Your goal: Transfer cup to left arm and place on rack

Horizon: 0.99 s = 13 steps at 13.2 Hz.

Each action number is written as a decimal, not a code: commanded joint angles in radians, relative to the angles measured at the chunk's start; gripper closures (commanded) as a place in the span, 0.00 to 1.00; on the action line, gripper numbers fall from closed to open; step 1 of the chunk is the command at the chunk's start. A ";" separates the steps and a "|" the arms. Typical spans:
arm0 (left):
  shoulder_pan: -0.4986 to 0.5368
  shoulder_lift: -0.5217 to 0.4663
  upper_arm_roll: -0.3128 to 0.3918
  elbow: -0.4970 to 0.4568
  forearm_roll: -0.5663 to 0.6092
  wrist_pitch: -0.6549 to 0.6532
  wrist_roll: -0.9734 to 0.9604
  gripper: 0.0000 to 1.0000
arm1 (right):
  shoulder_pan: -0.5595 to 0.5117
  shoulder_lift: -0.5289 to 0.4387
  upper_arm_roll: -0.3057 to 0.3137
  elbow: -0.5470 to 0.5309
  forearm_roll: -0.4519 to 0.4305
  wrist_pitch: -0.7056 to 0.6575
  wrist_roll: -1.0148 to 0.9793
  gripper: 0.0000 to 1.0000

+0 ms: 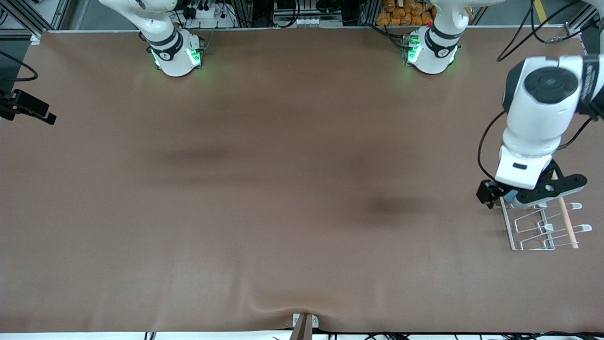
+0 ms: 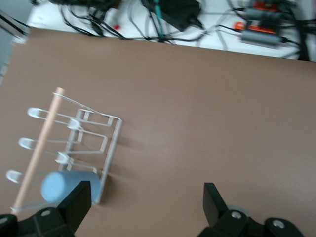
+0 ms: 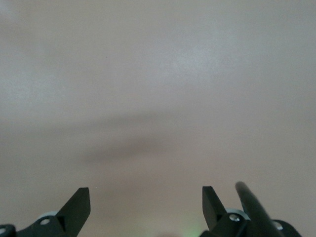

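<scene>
The light-blue cup lies in the white wire rack, at the end of the rack farther from the front camera; in the front view the cup peeks out under the left hand. My left gripper is open and empty over the table, high above and beside that end of the rack, with one finger in front of the cup. My right gripper is open and empty over bare table; it shows at the left edge of the front view.
The rack's wooden rod runs along its side toward the left arm's end of the table. My black right gripper juts in at the right arm's end. Cables lie past the table edge.
</scene>
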 commanded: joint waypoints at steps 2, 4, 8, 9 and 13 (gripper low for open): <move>-0.034 -0.061 0.057 0.049 -0.201 -0.080 0.228 0.00 | -0.023 -0.005 0.010 0.012 0.004 -0.025 0.000 0.00; -0.095 -0.092 0.138 0.047 -0.271 -0.086 0.300 0.00 | -0.023 -0.005 0.010 0.012 0.004 -0.027 0.000 0.00; -0.103 -0.130 0.140 0.099 -0.276 -0.249 0.367 0.00 | -0.023 -0.008 0.010 0.013 0.004 -0.027 0.002 0.00; -0.099 -0.135 0.140 0.125 -0.299 -0.296 0.382 0.00 | -0.023 -0.008 0.010 0.013 0.004 -0.027 0.002 0.00; -0.077 -0.158 0.145 0.147 -0.377 -0.351 0.482 0.00 | -0.023 -0.008 0.010 0.013 0.004 -0.027 0.002 0.00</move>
